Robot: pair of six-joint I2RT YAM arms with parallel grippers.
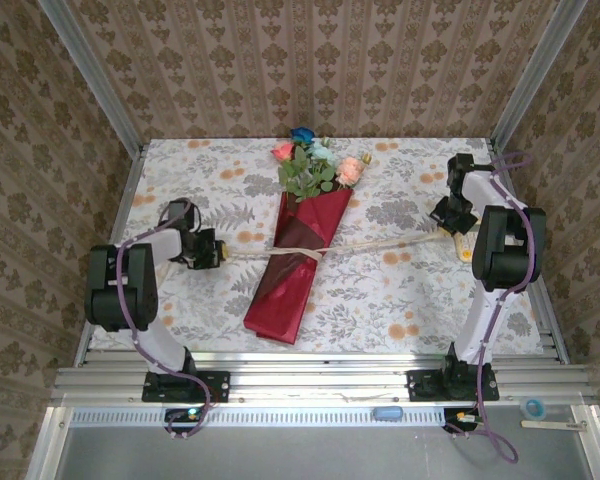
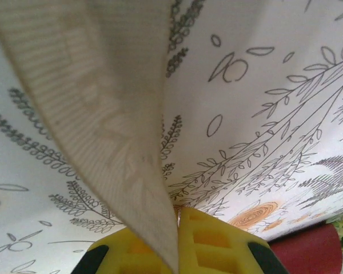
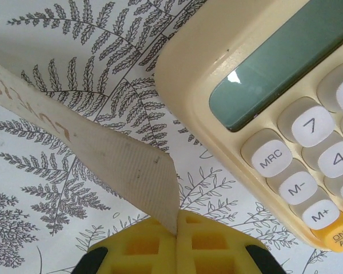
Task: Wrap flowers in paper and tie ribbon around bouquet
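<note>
— Where do we find the bouquet [image 1: 298, 250]?

— In the top view we see it lying flat in the middle of the tablecloth [image 1: 400, 290]. The flowers [image 1: 315, 165] point toward 12 o'clock, and the dark red paper [image 1: 285, 295] tapers down toward 7 o'clock.

— And the ribbon [image 1: 380, 243]?

— We see it cross the paper cone about halfway along. From there it runs out toward 9 o'clock on one side and toward 3 o'clock on the other.

— Who has the ends?

— At 9 o'clock of the bouquet we have the left gripper [image 1: 212, 250]. Its wrist view shows the jaws pressed together on the pale strip, which rises from between them toward 11 o'clock. At 3 o'clock, well apart from the cone, the right gripper [image 1: 448, 222] pinches the other end the same way. There the strip leaves the jaws toward 10 o'clock.

— Anything else near that one?

— We see a cream calculator [image 3: 274, 114] on the cloth at 2 o'clock in the right wrist view, just beside the ribbon. Its 7, 4 and memory keys are readable.
</note>
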